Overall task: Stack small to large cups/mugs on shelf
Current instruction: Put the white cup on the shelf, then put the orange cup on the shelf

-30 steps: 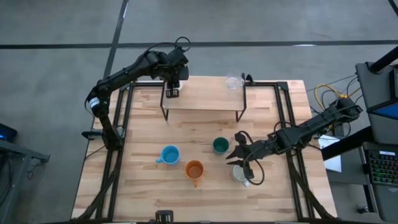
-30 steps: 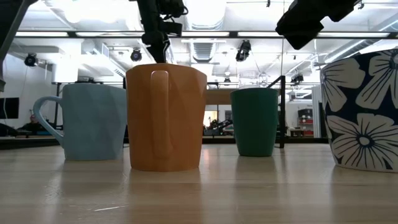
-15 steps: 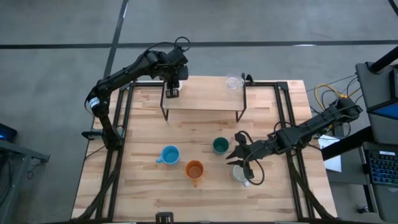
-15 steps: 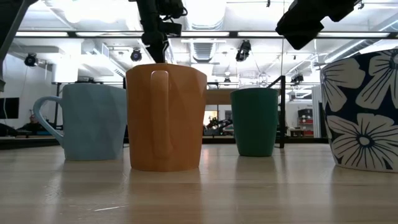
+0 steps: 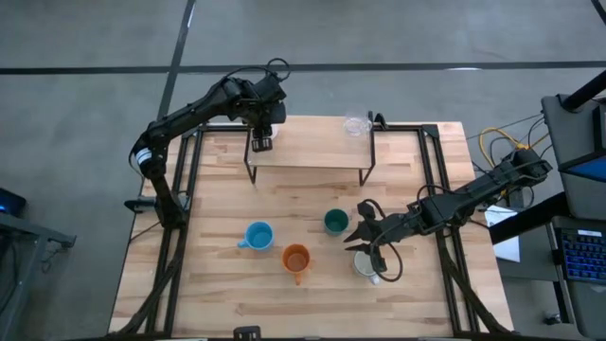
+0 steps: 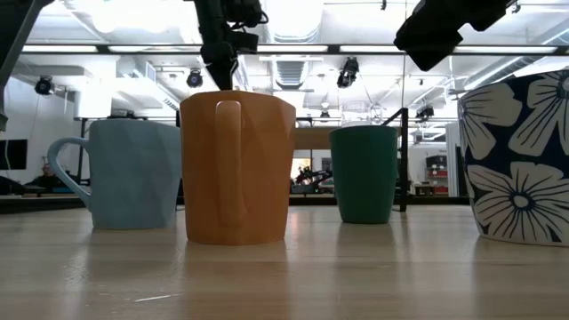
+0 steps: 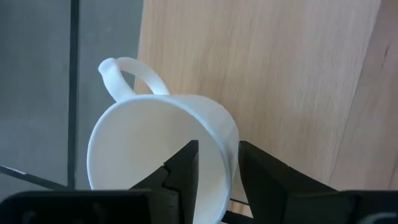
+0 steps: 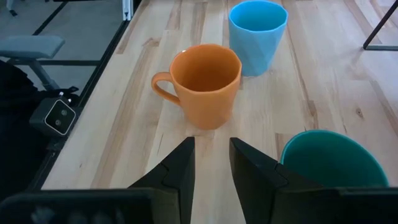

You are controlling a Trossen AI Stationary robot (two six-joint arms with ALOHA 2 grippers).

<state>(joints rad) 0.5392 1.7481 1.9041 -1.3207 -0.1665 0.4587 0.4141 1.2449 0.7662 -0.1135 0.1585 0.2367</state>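
White mug [image 7: 165,155] sits pinched by its rim in our left gripper [image 7: 217,165] over the shelf's [image 5: 312,152] left end; we judge placing is underway. Our right gripper [image 8: 211,158] hovers empty, fingers narrow, near the orange mug [image 8: 205,84]. Next: lower, release.

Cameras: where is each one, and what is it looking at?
High: above the table, looking straight down; both arms show.
Low: at tabletop height, facing the orange mug; arm parts hang above.
Left wrist: on the left arm, looking past the left gripper clamped on the white mug.
Right wrist: on the right arm, past the right gripper, empty.
Shared: low and right wrist both see the teal cup.
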